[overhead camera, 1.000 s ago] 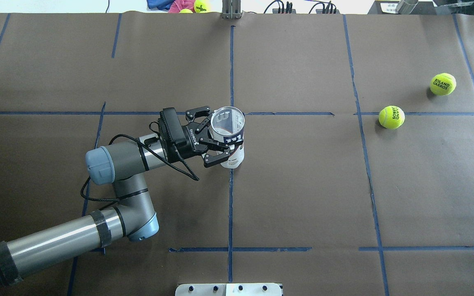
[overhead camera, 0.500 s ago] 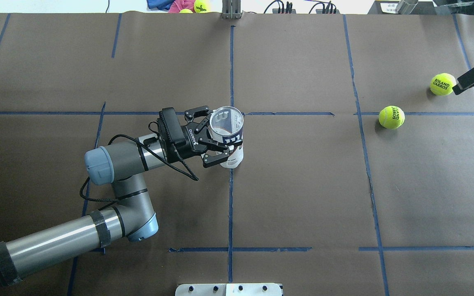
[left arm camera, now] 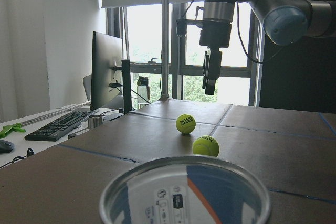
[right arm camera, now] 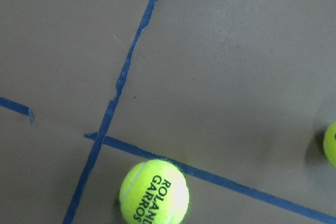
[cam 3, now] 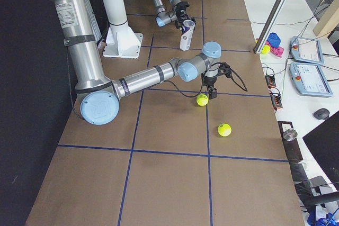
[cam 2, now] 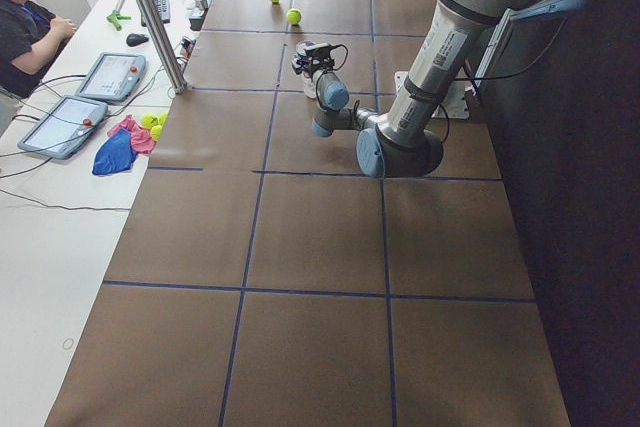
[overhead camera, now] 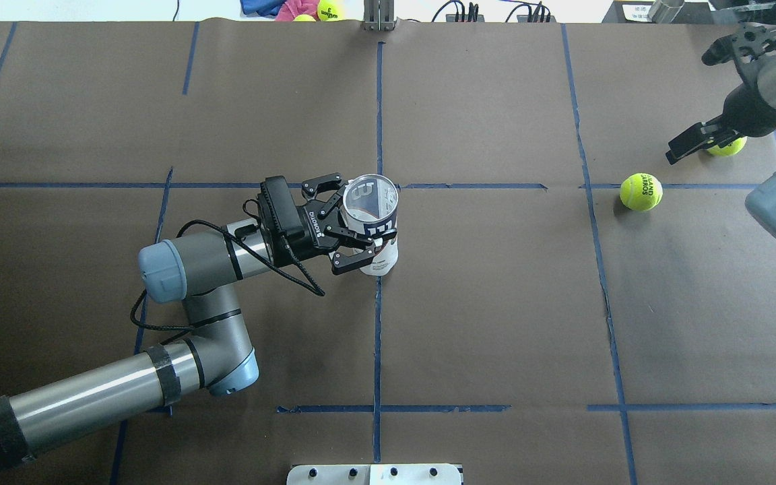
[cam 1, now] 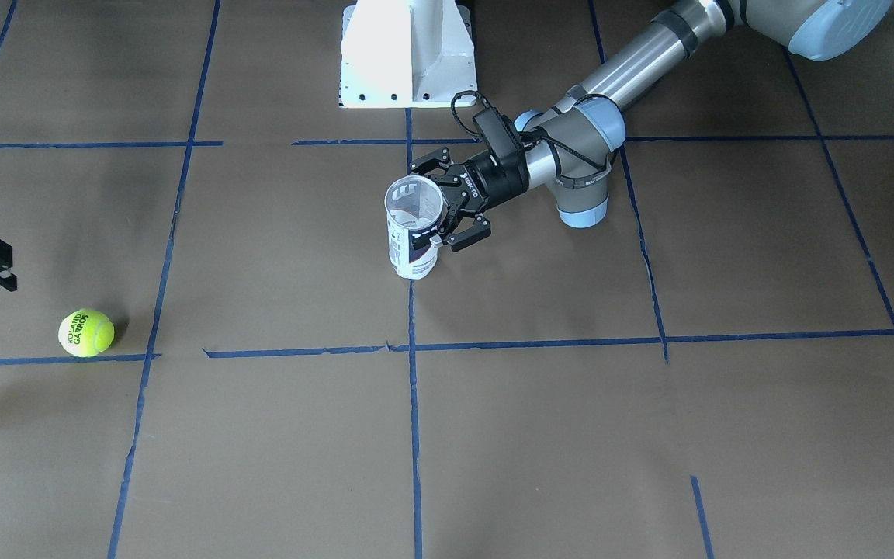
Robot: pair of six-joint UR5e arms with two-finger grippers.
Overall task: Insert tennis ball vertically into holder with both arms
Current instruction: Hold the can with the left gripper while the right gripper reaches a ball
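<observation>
Left gripper [overhead camera: 368,232]: you can see its fingers clamped on either side of the holder [overhead camera: 382,259], partway up the navy-and-white label. In the overhead view the far fingertip is hidden behind the can's rim, so that contact cannot be checked. The holder is held upright above the table [overhead camera: 496,303] with its open mouth up. Its base hangs over the central blue tape line [overhead camera: 377,337]. From the left wrist camera you get only the rim, and its lower arc is cut off by the frame edge. Right gripper [left arm camera: 209,82]: it points down above the table, well apart from the holder, and in the overhead view its fingers are spread wide with nothing between them. The front-facing view crops it to one black finger at the edge. Nearer tennis ball [overhead camera: 641,192], marked ROLAND GARROS, lies on the table beside a tape crossing. Farther tennis ball [overhead camera: 728,147]: in the overhead view one right finger covers most of it, and in the front-facing view the frame edge cuts it. Neither ball is touched by a gripper.
</observation>
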